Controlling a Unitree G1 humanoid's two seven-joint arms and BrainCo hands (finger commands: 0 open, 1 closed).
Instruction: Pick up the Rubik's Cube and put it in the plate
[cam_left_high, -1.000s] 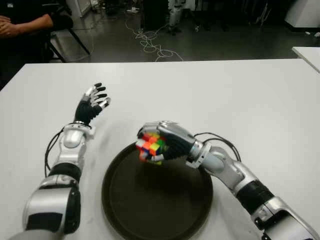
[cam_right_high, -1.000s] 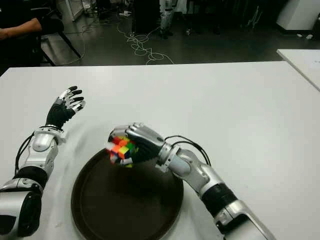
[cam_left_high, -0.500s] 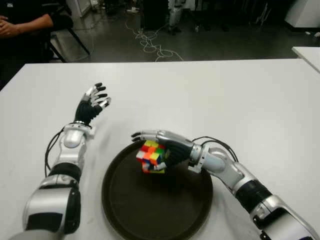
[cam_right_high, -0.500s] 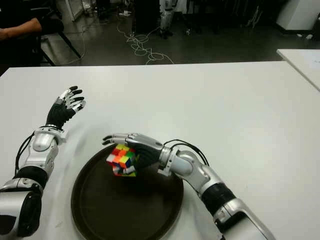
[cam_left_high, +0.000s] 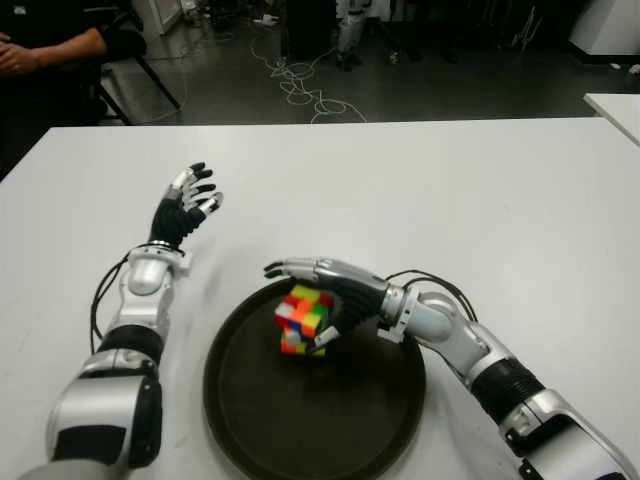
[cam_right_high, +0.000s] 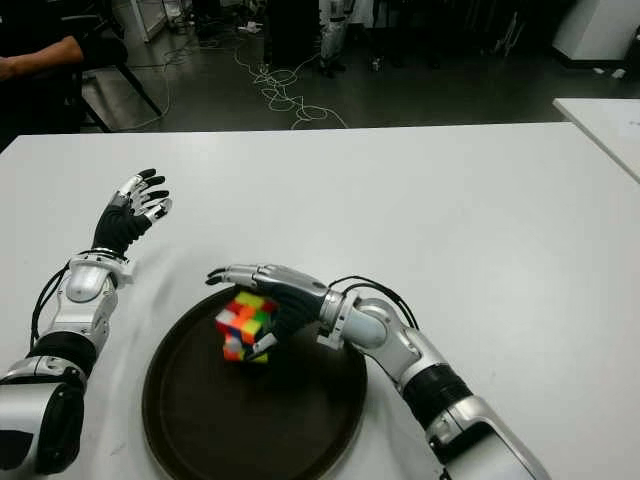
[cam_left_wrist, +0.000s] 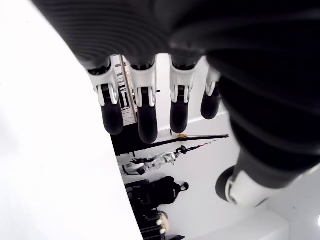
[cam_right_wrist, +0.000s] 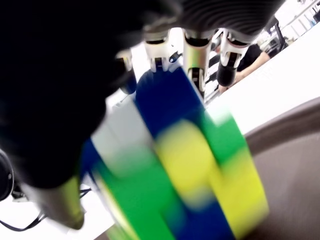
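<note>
The step in hand looks like the release. The right hand (cam_left_high: 325, 290) has its fingers stretched out flat above the Rubik's Cube (cam_left_high: 303, 320), which is tilted inside the plate (cam_left_high: 250, 420); I cannot tell if the thumb touches it or if it rests fully on the plate. Next, I think the hand needs only to rise away without knocking the cube. The left hand (cam_left_high: 186, 205), fingers spread and empty, shows left of the plate over the white table (cam_left_high: 450, 190). Behind, cables (cam_left_high: 300, 85) lie on a dark floor, and a seated person (cam_left_high: 55, 45) waits.
</note>
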